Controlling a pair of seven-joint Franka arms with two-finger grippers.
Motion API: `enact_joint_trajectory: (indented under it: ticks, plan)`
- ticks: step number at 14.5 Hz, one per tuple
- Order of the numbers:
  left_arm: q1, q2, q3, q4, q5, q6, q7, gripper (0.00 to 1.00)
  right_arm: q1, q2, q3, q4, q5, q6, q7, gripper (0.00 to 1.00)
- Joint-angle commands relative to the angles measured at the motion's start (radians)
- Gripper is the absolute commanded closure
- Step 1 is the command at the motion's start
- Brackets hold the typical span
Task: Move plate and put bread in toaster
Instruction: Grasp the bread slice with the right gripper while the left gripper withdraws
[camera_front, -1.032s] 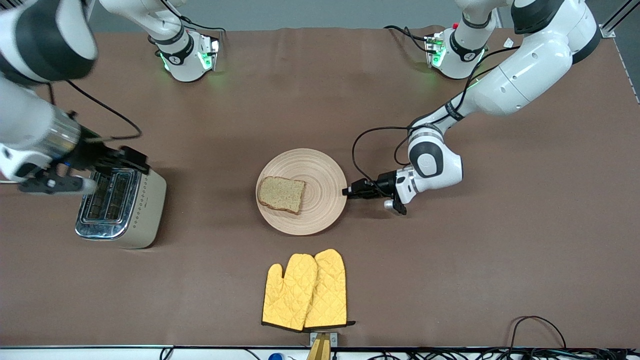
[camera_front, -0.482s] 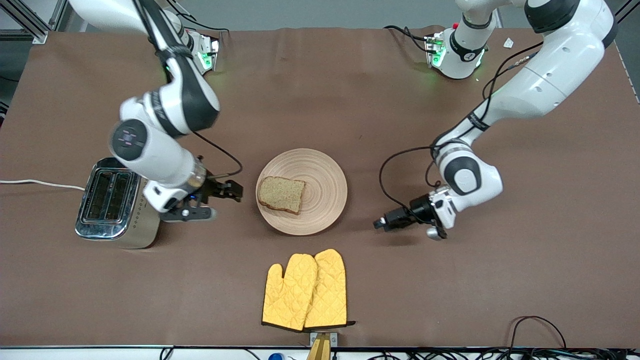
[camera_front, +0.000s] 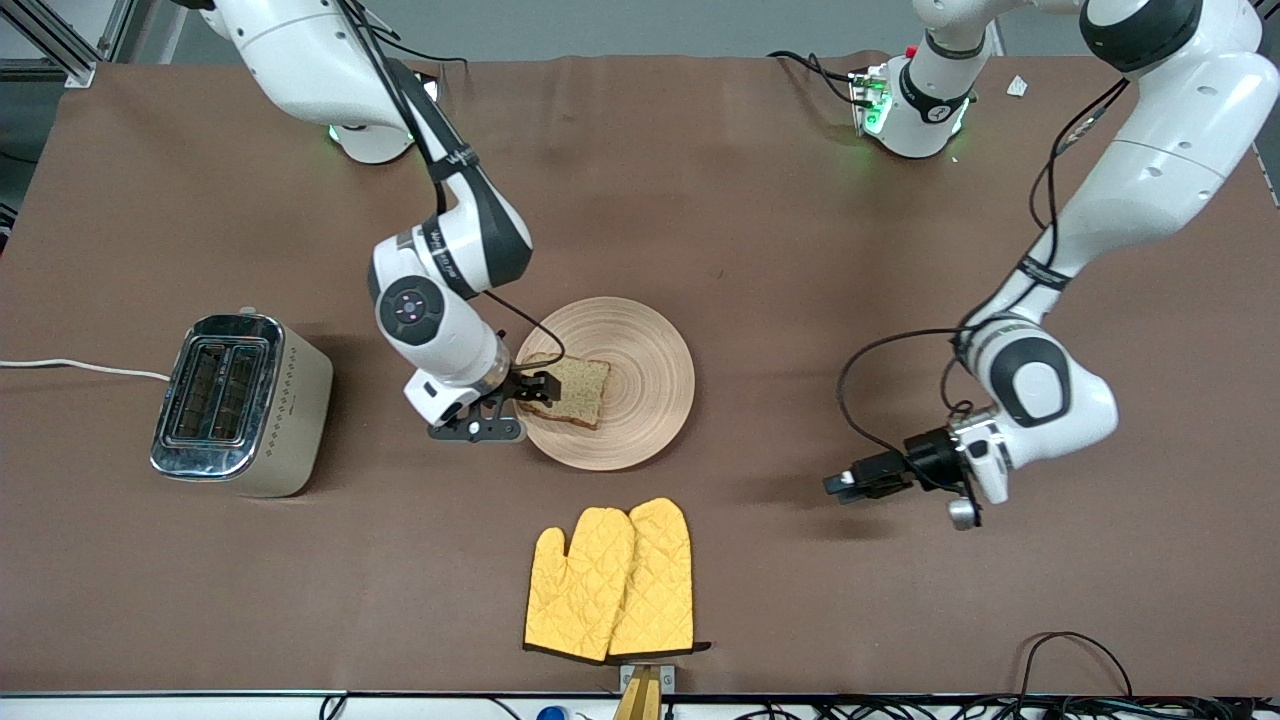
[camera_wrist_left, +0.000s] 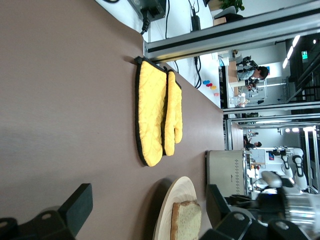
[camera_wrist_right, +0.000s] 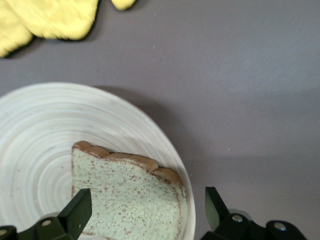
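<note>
The round beige wooden plate (camera_front: 640, 350) lies mid-table with the speckled bread (camera_front: 567, 388) flat on it. My right gripper (camera_front: 533, 388) is open and low over the bread's edge that faces the toaster. In the right wrist view (camera_wrist_right: 147, 210) its fingers straddle the bread (camera_wrist_right: 125, 200) on the plate (camera_wrist_right: 35, 140). The cream and chrome toaster (camera_front: 240, 403) stands toward the right arm's end of the table, slots up and empty. My left gripper (camera_front: 840, 485) is open and empty, well above bare table, apart from the plate. The left wrist view (camera_wrist_left: 150, 210) shows the plate (camera_wrist_left: 169, 212), the bread (camera_wrist_left: 186, 220) and the toaster (camera_wrist_left: 227, 172).
Two yellow oven mitts (camera_front: 610, 580) lie nearer the front camera than the plate, also in the left wrist view (camera_wrist_left: 157, 117) and the right wrist view (camera_wrist_right: 45, 20). A white cord (camera_front: 70, 367) runs from the toaster off the table's edge. Black cables lie along the front edge.
My right gripper swung from over the toaster to over the bread on the plate. My left gripper drew away from the plate's rim toward the left arm's end. Plate and bread stayed put.
</note>
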Motion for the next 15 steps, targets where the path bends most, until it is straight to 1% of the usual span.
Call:
enact_joint_trajectory:
  ticks: [1,3,5,6,8,9,12,14,15]
  plan:
    - [0.041,-0.002,0.023,0.058,0.096,-0.137,-0.04,0.0,0.019,-0.005,-0.011,-0.06,0.018,0.044,0.012,0.03]
    - [0.078,-0.005,0.052,0.105,0.231,-0.249,-0.096,0.0,0.022,0.003,-0.011,-0.06,0.016,0.046,0.012,0.07]
    - [0.124,-0.007,0.054,0.15,0.357,-0.346,-0.144,0.0,0.022,0.013,-0.013,-0.06,0.013,0.046,0.012,0.11]
    - [0.148,-0.008,0.054,0.154,0.4,-0.389,-0.158,0.0,0.025,0.016,-0.013,-0.06,0.013,0.046,0.012,0.14]
    - [0.196,-0.011,0.054,0.162,0.444,-0.452,-0.158,0.0,0.029,0.022,-0.013,-0.061,0.01,0.046,0.01,0.24]
    - [0.21,-0.013,0.052,0.18,0.467,-0.483,-0.159,0.0,0.029,0.024,-0.013,-0.061,0.01,0.046,0.012,0.29]
    - [0.237,-0.024,0.049,0.225,0.565,-0.57,-0.211,0.0,0.029,0.026,-0.014,-0.07,0.007,0.047,0.01,0.46]
    - [0.239,-0.068,0.048,0.237,0.628,-0.616,-0.286,0.0,0.029,0.026,-0.014,-0.07,0.007,0.047,0.01,0.64]
    - [0.239,-0.097,0.046,0.24,0.662,-0.626,-0.328,0.0,0.029,0.026,-0.014,-0.07,0.007,0.044,0.01,0.75]
